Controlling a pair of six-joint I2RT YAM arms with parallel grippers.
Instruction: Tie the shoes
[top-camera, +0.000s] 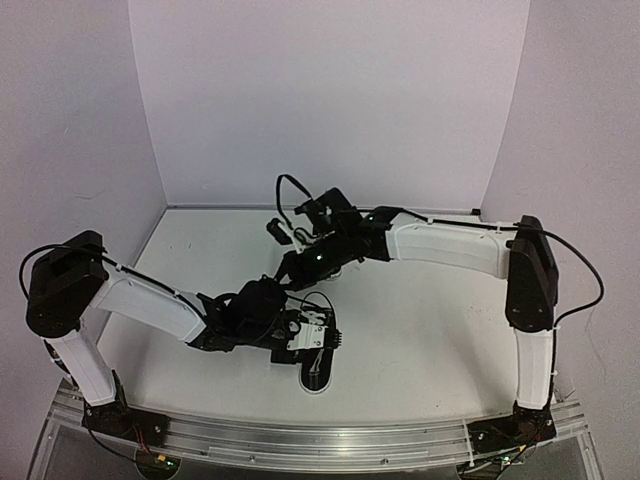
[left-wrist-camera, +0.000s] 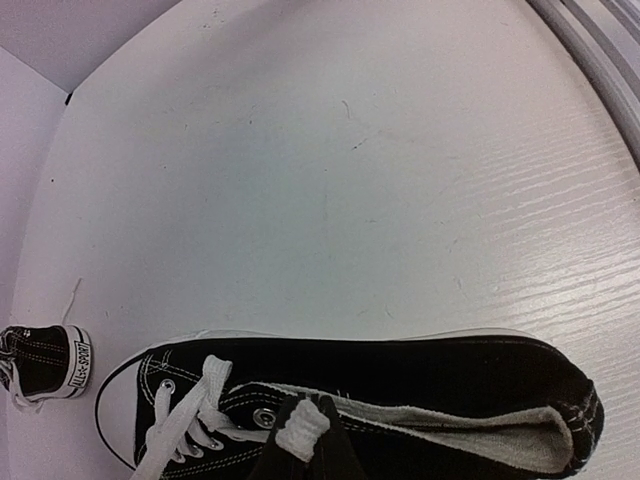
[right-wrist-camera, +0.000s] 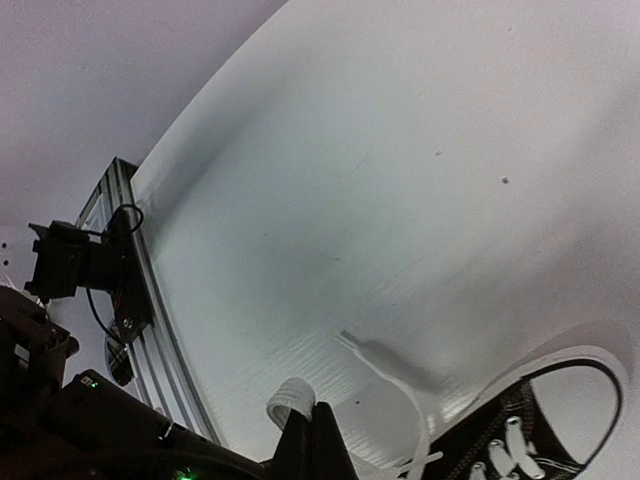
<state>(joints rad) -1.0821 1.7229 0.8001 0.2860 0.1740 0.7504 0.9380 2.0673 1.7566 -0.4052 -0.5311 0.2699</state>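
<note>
Two shoes lie on the desk. The near shoe sits mid-desk with its heel toward the front rail. The far shoe lies beyond its toe, apart from it, heel facing it. The left claw hangs over the near shoe's middle, pinching a lace end. The right claw is behind the left one, pinching a lace piece, with a shoe toe just beside it; which shoe it belongs to cannot be told.
</note>
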